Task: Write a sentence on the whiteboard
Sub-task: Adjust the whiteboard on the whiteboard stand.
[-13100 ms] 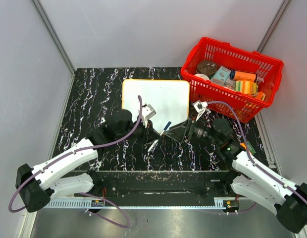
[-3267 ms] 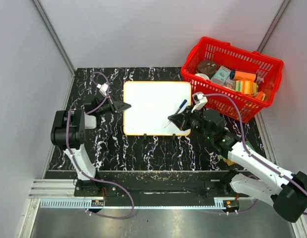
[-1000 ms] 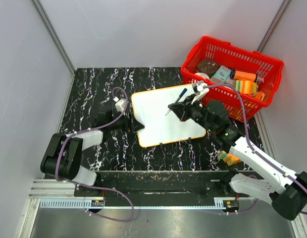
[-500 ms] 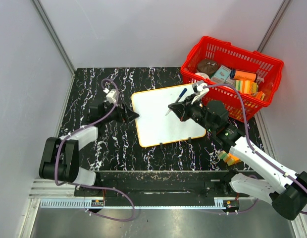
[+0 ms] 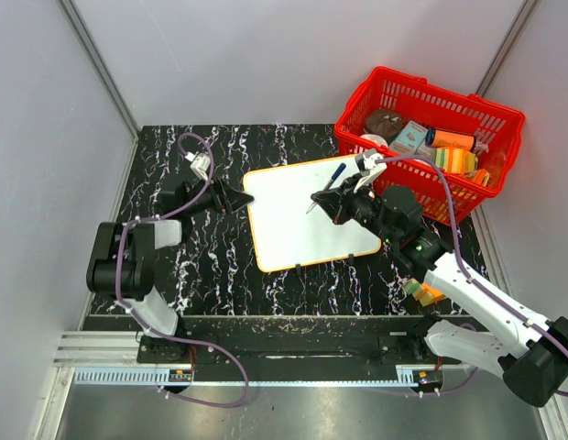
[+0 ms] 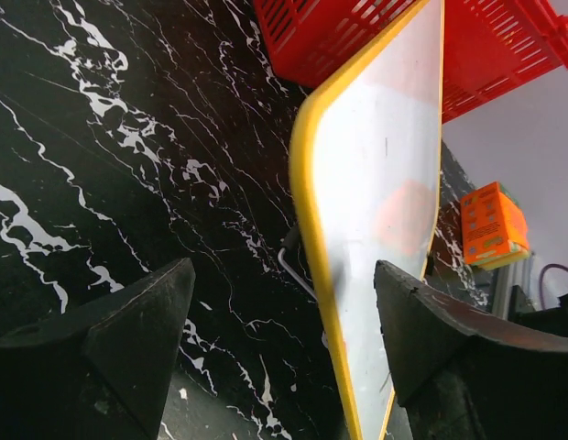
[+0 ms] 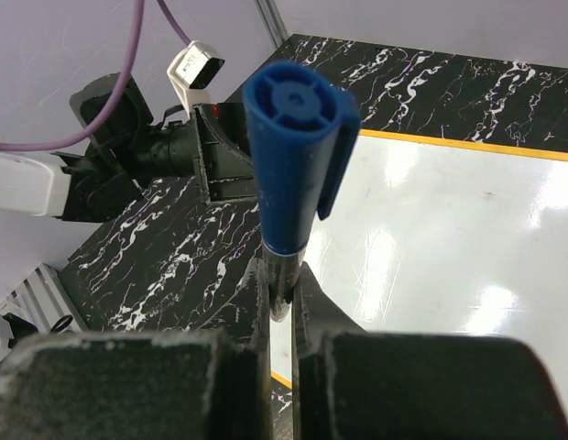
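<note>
The whiteboard (image 5: 298,225) lies skewed on the black marble table, its orange-yellow frame (image 6: 307,192) running between my left gripper's fingers in the left wrist view. Its white face (image 7: 449,238) is blank; no sentence is in view. My left gripper (image 5: 236,198) is open beside the board's far-left corner, its jaws (image 6: 284,316) wide apart and off the frame. My right gripper (image 5: 322,200) hovers over the board's far part, shut on a blue marker (image 7: 293,137) with its capped end up. The marker (image 5: 328,183) leans over the board.
A red basket (image 5: 449,92) filled with packages stands at the back right, close to the board's far-right corner. A small orange box (image 5: 421,291) lies near the front right under the right arm. Grey walls enclose the table.
My left gripper has drawn back from the board's left edge toward the far left, now open. The board, tilted a second ago, has not moved since. The right gripper holds still with the marker.
</note>
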Tool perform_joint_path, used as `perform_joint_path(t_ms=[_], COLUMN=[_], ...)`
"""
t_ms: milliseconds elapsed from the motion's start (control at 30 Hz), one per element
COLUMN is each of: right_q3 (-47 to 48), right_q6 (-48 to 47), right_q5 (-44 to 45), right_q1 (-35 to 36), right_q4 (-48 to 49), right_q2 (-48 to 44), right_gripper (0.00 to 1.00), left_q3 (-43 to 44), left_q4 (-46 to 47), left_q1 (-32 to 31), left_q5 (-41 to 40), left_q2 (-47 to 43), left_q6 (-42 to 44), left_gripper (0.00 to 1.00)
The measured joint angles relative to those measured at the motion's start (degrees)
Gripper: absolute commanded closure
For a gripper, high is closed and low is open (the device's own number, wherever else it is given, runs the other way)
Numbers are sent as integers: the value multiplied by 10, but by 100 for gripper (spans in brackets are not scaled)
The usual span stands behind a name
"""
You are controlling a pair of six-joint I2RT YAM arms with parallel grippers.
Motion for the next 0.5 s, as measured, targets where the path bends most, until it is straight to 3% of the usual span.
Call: perform_joint_path(t_ms=[333,500], right_q3=[0,0], right_q6=[0,2], right_q5=[0,0], right_q1=[0,0], right_q4=[0,0], right_q2=[10,21], right_gripper=[100,100], left_q3=[15,37], left_q4=[103,146], left_q1=[7,8], left_q5=[55,70], left_q2=[58,82], left_q6=[-69,-97], left_gripper=[19,28])
